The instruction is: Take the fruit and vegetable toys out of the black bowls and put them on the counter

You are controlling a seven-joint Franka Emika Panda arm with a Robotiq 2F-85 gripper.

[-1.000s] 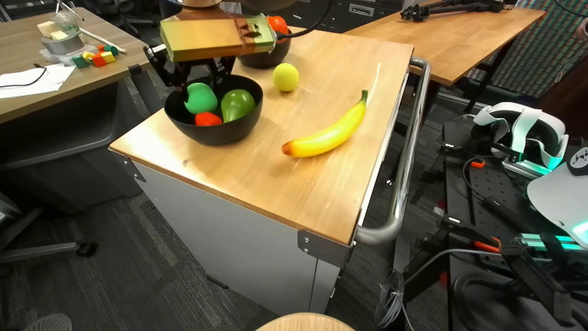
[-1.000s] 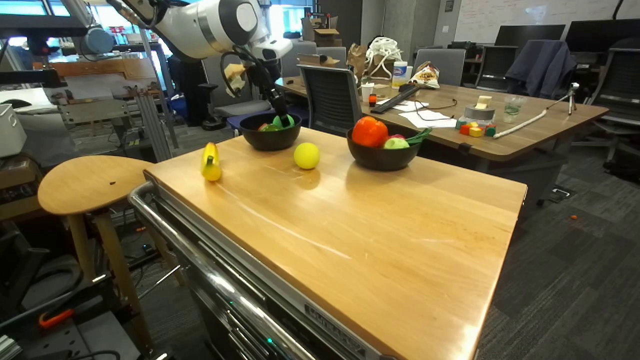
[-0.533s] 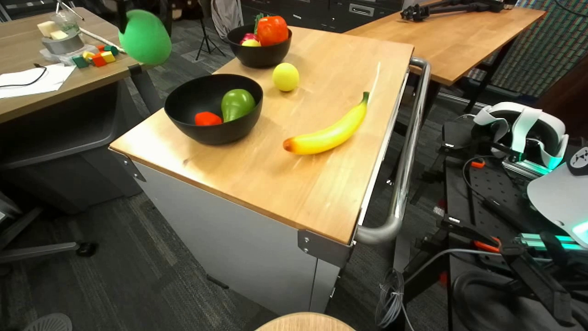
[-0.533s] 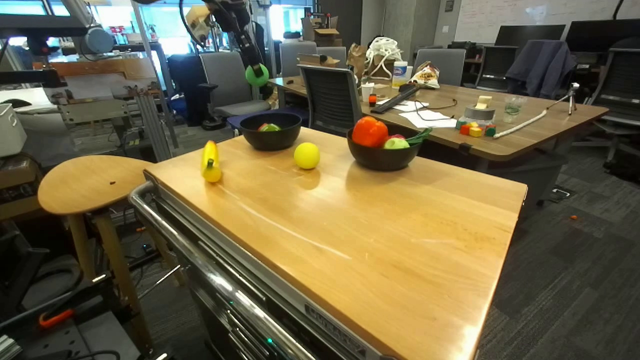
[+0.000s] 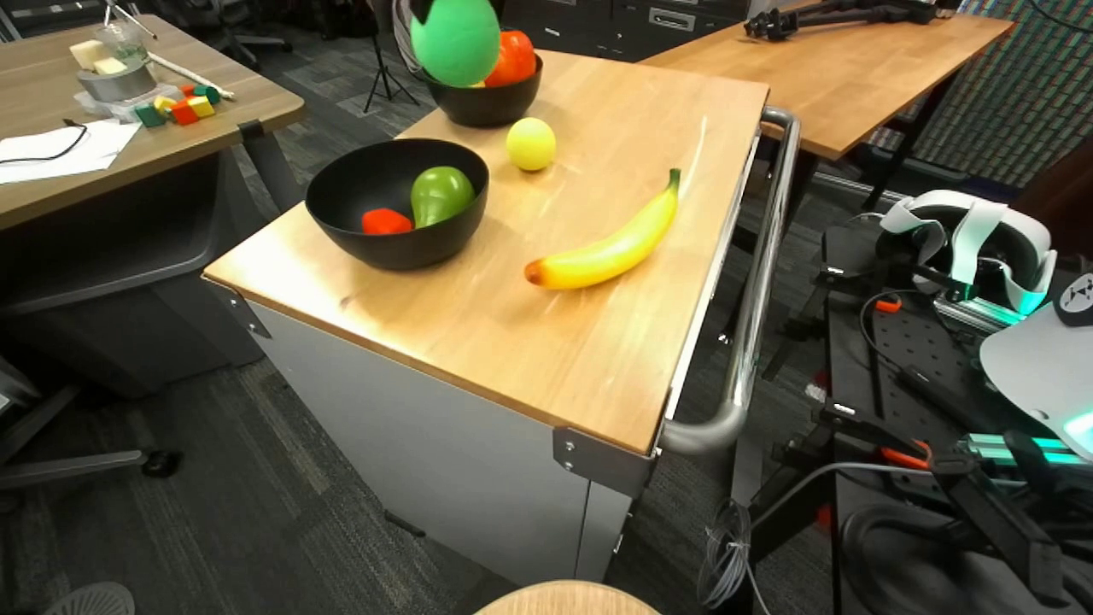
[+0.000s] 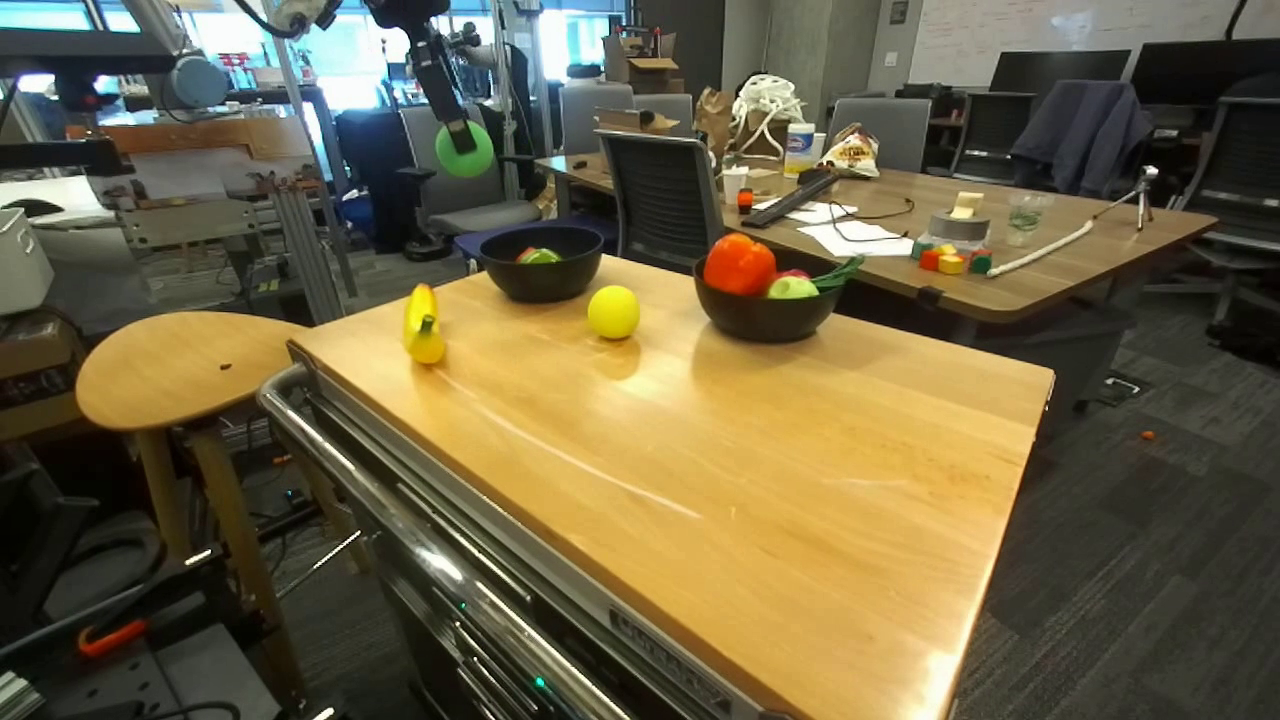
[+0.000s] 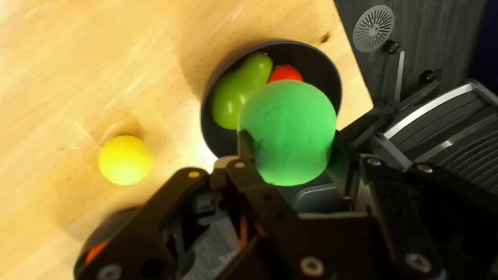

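Note:
My gripper (image 7: 290, 140) is shut on a round green toy (image 7: 288, 116), one finger on each side, held in the air above the counter (image 5: 512, 342). Under it in the wrist view, a black bowl (image 5: 341, 188) holds a green pear-like toy (image 5: 441, 195) and a red piece (image 5: 386, 221). The second black bowl (image 6: 765, 322) contains a large red tomato-like toy (image 6: 740, 264), a pale green round piece (image 6: 793, 287) and a dark green stalk (image 6: 840, 272). On the bare wood lie a yellow ball-like toy (image 5: 531, 143) and a banana (image 5: 608, 249).
A metal bar handle (image 5: 760, 290) runs along one side of the counter. A round wooden stool (image 6: 185, 365) stands close to a corner. Beyond the bowls is a cluttered desk (image 6: 1070, 240) with office chairs (image 6: 660, 190).
The green toy has left the bowl in my gripper's grip and risen high. Over the last half second it has swung across, toward the second bowl in an exterior view. The banana has rocked slightly.

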